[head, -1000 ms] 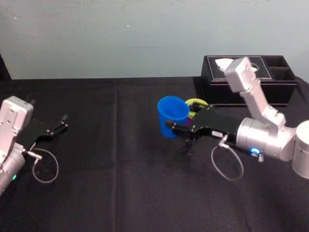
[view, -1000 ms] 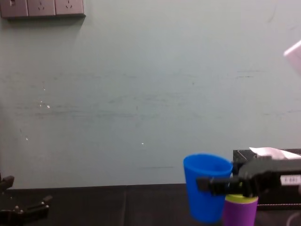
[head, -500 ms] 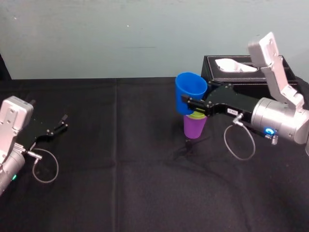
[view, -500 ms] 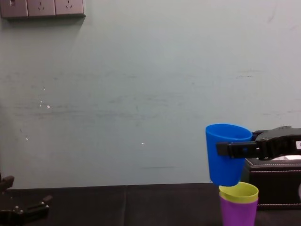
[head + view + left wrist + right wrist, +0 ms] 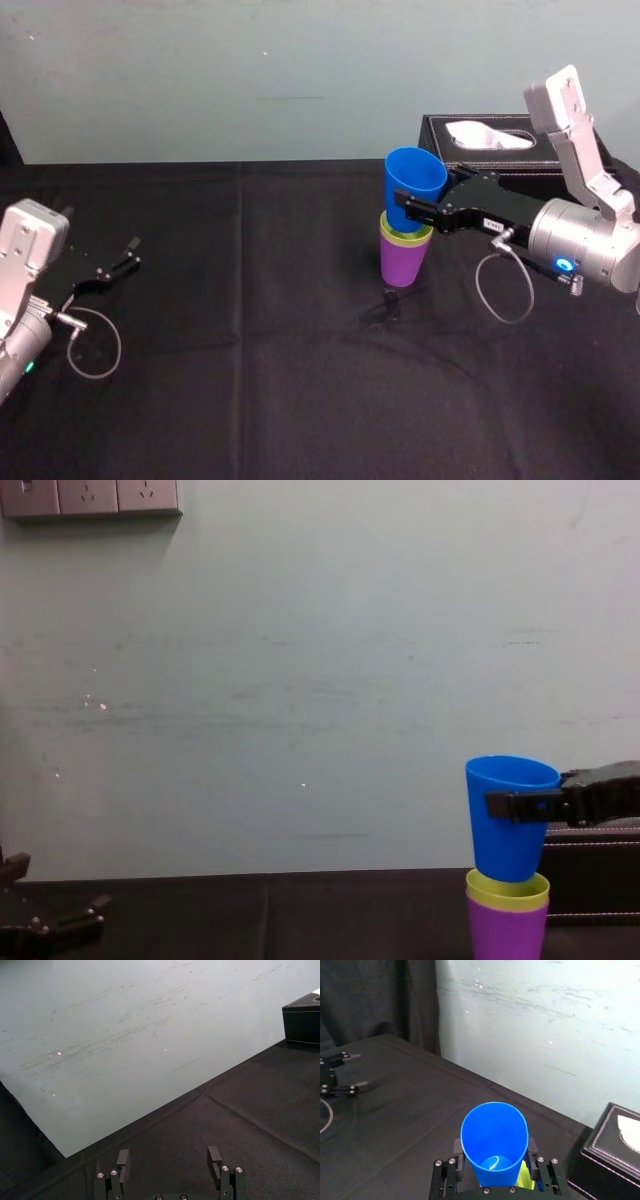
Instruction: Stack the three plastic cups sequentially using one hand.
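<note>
A purple cup (image 5: 404, 261) stands on the black table with a yellow-green cup (image 5: 409, 236) nested in it. My right gripper (image 5: 412, 205) is shut on the blue cup (image 5: 411, 190), held upright directly above the pair, its base at the yellow-green rim (image 5: 508, 889). The chest view shows the blue cup (image 5: 510, 815) just over the stack, with the purple cup (image 5: 507, 932) at the bottom. From the right wrist, the blue cup (image 5: 494, 1142) sits between both fingers, yellow-green (image 5: 525, 1180) showing beneath. My left gripper (image 5: 170, 1165) is parked open at the table's left (image 5: 125, 256).
A black tissue box (image 5: 500, 140) with a white tissue stands behind the stack at the back right. The right arm's cable loop (image 5: 503, 290) hangs just right of the cups. A pale wall runs along the table's far edge.
My right gripper has carried the blue cup up and to the right, from beside the stacked pair to directly above it, then lowered it toward the yellow-green rim. The left arm has stayed still.
</note>
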You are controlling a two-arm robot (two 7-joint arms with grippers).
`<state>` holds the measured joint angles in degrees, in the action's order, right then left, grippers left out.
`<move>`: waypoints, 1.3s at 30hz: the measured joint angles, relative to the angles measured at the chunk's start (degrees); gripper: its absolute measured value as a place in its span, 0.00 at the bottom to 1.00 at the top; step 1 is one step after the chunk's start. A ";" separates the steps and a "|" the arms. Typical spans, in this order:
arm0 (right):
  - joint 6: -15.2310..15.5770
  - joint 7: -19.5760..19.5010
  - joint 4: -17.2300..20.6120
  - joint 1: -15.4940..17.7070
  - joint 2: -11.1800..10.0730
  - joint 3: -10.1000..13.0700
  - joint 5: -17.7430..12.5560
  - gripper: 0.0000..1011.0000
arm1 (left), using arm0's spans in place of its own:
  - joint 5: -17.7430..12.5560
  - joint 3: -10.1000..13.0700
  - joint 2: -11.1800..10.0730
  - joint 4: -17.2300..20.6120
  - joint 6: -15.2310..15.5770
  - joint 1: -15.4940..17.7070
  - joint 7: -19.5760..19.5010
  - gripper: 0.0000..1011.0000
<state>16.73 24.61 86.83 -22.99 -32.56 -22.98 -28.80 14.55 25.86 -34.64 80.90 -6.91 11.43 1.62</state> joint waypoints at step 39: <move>-0.60 0.28 -5.30 -0.43 2.62 -0.22 2.28 0.71 | 0.00 0.00 0.00 0.00 0.00 0.00 0.00 1.00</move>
<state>16.13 24.89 81.53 -23.42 -29.94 -23.20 -26.51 14.55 25.86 -34.65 80.90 -6.90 11.43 1.62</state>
